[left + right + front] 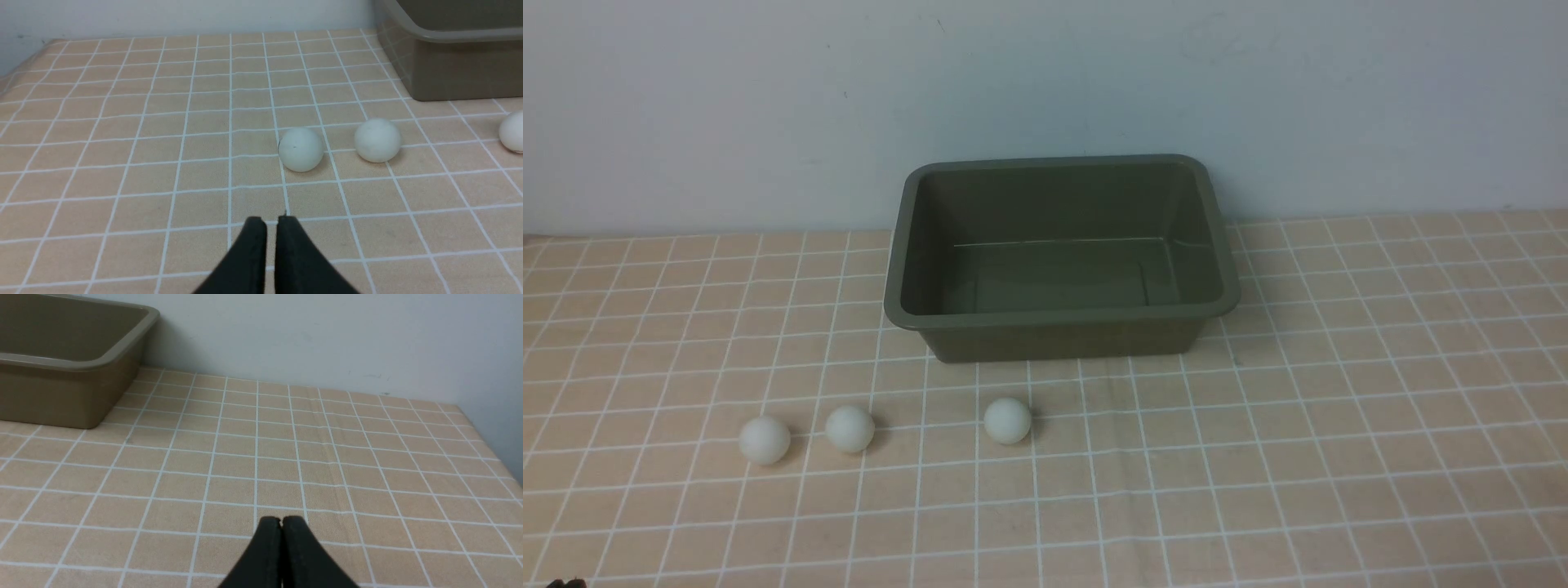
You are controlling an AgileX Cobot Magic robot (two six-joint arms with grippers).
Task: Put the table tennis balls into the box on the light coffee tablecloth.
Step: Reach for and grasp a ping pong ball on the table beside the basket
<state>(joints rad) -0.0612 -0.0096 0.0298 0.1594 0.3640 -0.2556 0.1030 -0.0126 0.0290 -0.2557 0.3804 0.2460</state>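
Three white table tennis balls lie in a row on the light coffee tablecloth [1258, 457]: a left ball [765, 440] [301, 149], a middle ball [849, 429] [377, 140] and a right ball [1007, 420] [512, 132]. Behind them stands the olive-green box [1062, 314] [457, 69] [69, 392], empty, against the wall. My left gripper [271, 222] is shut with nothing in it, nearer to me than the left ball. My right gripper [282, 522] is shut and empty over bare cloth, right of the box. Only the tip of my left gripper shows in the front view, at the bottom left corner.
A pale wall [1045, 98] runs behind the box. In the right wrist view the cloth ends at the table's edge [496, 455].
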